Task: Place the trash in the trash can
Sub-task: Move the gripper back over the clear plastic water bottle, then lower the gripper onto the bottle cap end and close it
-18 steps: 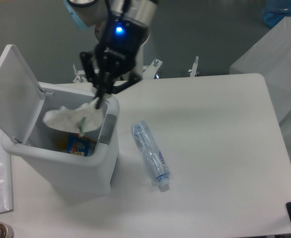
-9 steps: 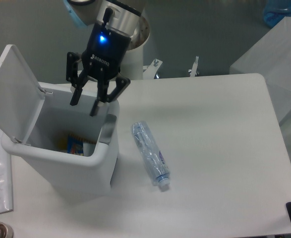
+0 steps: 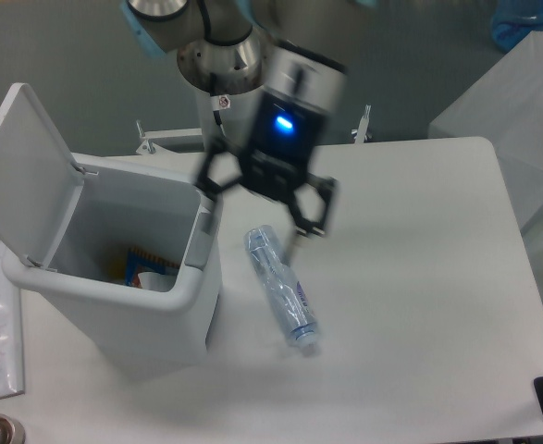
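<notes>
A white desk with rounded corners sits in front of a dark grey floor, seen from above and in front. On the left of the desk stands the trash can, a pale grey-white rectangular plastic bin with rounded corners. Its flat hinged lid is tipped up and back on the left, so the top is open. Inside, near the bottom, I can make out something with blue and orange print and a pale scrap; I cannot tell whether the cup is there.

The clear plastic bottle with a blue-printed label lies on its side on the desk just right of the can, its cap pointing toward the near edge. It is not in the can yet.

My end effector, black with a blue light glowing on its body, hangs above the far end of the bottle. It is blurred, but its fingers look spread apart and hold nothing.

The risks, as I judge them: the bottle is round and light, so a descent off its centre line could roll it away or toward the near edge. It lies at a slant, so fingers not turned across its width may only graze it. Thin plastic may crumple or squirt out under a hard squeeze. The can's right wall is close, so my left finger could strike it.
</notes>
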### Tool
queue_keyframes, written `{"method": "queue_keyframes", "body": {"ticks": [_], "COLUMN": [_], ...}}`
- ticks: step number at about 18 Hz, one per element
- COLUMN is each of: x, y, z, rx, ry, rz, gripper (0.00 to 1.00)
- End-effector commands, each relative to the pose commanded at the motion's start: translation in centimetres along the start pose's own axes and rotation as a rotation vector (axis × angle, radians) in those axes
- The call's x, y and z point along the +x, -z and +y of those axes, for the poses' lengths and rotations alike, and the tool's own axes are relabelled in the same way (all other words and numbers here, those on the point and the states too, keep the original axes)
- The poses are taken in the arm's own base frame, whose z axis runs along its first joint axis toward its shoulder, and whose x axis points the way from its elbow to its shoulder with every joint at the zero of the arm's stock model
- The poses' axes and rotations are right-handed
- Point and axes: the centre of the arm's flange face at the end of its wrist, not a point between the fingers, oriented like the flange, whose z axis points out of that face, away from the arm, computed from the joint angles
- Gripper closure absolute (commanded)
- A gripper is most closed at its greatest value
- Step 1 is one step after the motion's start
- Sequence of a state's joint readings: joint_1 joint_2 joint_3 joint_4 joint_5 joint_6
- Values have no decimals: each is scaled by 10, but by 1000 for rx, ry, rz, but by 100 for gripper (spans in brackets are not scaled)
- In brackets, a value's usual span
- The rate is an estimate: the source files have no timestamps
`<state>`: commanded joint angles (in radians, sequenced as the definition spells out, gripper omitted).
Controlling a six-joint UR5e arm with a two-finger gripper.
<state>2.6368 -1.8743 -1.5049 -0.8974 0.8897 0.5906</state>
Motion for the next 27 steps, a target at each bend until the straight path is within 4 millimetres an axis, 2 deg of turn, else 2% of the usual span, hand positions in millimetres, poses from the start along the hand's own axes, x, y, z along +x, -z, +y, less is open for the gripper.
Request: {"method": "queue_keyframes", "body": {"ticks": [4, 7, 11, 16, 22, 27], "x": [-47, -62, -58, -51, -39, -39], "y": [-39, -61, -103, -157, -204, -223], "z": [29, 37, 53, 75, 99, 114], "rx": [-110, -171, -270, -478, -636, -697], "ry": [67, 139, 151, 155, 148, 148], "rz": [-65, -104, -120, -144, -142, -156], "gripper": [0, 0, 0, 0, 1, 4]}}
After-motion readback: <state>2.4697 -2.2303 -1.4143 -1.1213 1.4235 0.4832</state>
